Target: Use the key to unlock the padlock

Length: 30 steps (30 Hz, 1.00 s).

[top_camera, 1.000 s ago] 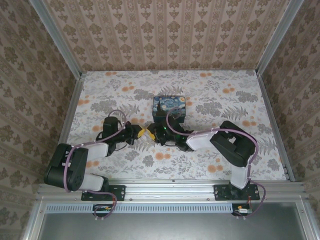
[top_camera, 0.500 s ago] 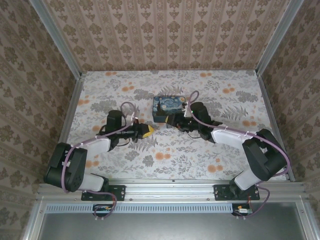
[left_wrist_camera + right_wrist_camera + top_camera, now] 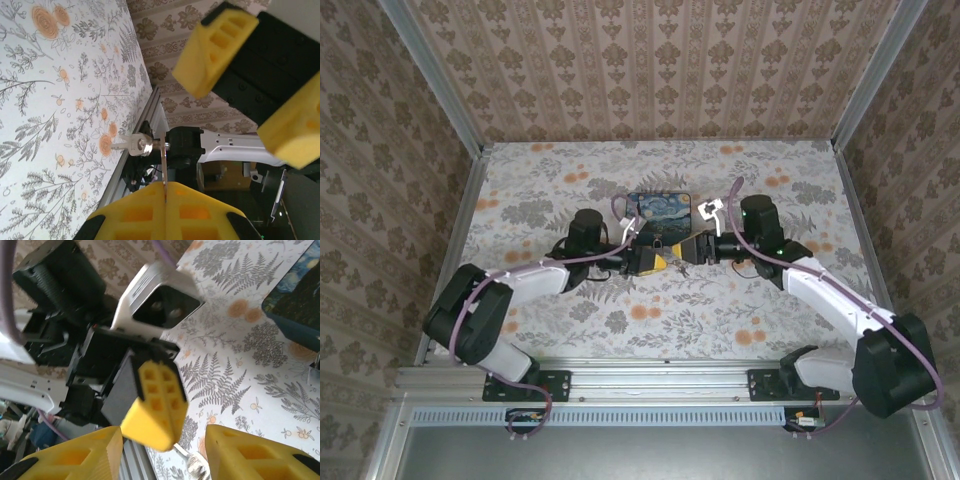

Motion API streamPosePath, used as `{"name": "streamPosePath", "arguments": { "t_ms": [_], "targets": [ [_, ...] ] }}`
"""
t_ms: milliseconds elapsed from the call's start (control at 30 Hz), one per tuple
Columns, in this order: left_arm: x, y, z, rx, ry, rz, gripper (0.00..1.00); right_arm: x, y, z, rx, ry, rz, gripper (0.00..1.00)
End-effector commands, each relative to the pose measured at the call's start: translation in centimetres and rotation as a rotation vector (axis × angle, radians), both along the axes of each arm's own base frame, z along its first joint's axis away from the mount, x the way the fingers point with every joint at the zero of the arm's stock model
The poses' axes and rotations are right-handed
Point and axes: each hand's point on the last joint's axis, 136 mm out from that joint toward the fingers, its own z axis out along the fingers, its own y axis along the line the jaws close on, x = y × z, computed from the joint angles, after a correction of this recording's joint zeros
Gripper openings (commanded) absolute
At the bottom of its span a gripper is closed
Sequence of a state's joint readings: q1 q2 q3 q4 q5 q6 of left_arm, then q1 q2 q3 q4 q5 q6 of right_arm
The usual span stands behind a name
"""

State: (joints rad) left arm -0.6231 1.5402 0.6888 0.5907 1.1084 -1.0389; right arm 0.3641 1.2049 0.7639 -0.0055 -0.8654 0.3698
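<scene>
Key (image 3: 131, 145) dangled, silvery, from a thin key ring (image 3: 164, 172), and that ring was pinched edge-on between the tightly closed jaws of the left gripper (image 3: 165, 189). It hung over the flowered table (image 3: 770, 300) about mid-table, just on the near side of the blue painted box (image 3: 658, 208). The right gripper (image 3: 685, 250) faced it from the right, close by, its jaws standing partly apart. Whether they touched ring or key, I could not tell.

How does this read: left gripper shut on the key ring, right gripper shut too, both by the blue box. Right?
No: the right gripper is open, jaws apart, as the right wrist view shows. The left gripper is shut on the key ring, both by the blue box.
</scene>
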Motion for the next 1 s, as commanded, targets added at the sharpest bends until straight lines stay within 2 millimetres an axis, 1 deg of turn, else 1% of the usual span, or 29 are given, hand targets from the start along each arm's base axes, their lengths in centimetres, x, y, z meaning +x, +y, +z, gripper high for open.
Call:
{"name": "streamPosePath", "arguments": {
  "t_ms": [0, 67, 233, 400, 533, 633, 700, 967],
  "targets": [
    [0.3, -0.7, 2.0, -0.077, -0.076, -0.045, 0.00, -1.7, -0.6, -1.2, -0.033, 0.010, 0.064, 0.49],
    [0.3, -0.9, 2.0, -0.086, -0.076, -0.052, 0.00, -1.5, -0.9, -1.7, -0.034, 0.021, 0.051, 0.49],
    [-0.1, -1.1, 2.6, -0.111, -0.095, -0.074, 0.00, -1.0, -0.7, -2.0, -0.010, 0.031, 0.051, 0.49],
    [-0.5, -0.9, 3.0, -0.114, -0.112, -0.083, 0.00, -0.1, -1.1, -2.4, -0.011, 0.047, 0.024, 0.49],
    [-0.7, -0.8, 3.1, -0.113, -0.118, -0.090, 0.00, -0.2, -0.8, -2.1, 0.023, 0.056, 0.040, 0.43],
    [-0.8, -0.8, 3.4, -0.118, -0.127, -0.093, 0.00, -0.4, -0.6, -1.9, 0.048, 0.060, 0.055, 0.41],
    [-0.9, -0.7, 3.5, -0.121, -0.132, -0.093, 0.00, -0.1, -0.6, -2.0, 0.054, 0.064, 0.049, 0.39],
    [-0.9, -0.5, 3.5, -0.119, -0.131, -0.086, 0.00, -0.2, -0.2, -1.7, 0.083, 0.082, 0.066, 0.23]
  ]
}}
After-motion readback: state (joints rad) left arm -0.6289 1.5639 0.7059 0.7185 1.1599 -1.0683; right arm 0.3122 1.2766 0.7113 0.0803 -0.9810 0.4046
